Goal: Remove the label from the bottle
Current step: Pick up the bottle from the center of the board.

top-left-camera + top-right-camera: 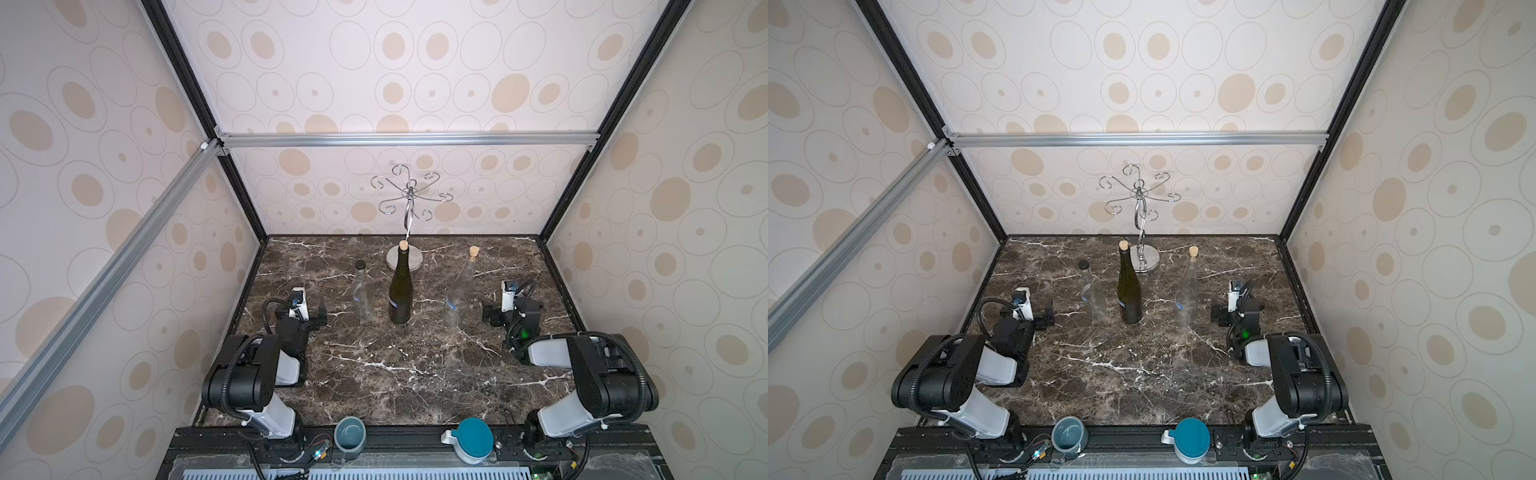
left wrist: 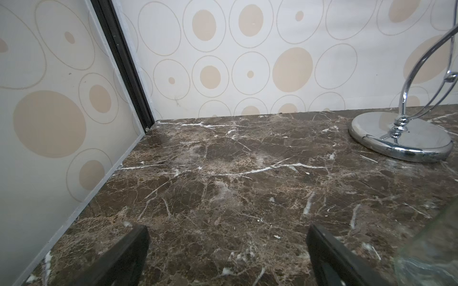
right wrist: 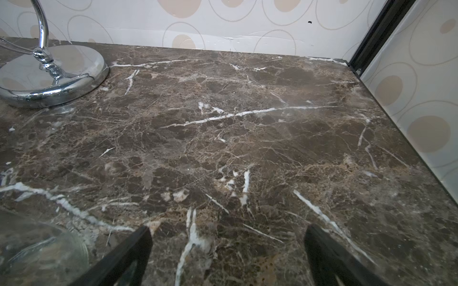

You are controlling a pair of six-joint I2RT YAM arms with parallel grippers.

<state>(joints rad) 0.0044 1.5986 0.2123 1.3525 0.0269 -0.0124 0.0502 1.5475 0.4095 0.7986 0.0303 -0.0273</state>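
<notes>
Dark brown marble tabletop (image 1: 407, 374) carries three upright bottles in a row: a clear glass bottle with a black cap (image 1: 362, 295), a dark green glass bottle with a cork (image 1: 400, 291) in the middle, and a clear glass bottle with a cork (image 1: 457, 295). Each bears a small blue label (image 1: 394, 305) low down. The left gripper (image 2: 228, 230) and right gripper (image 3: 228, 230) flank the row, jaws spread wide, gripping nothing
</notes>
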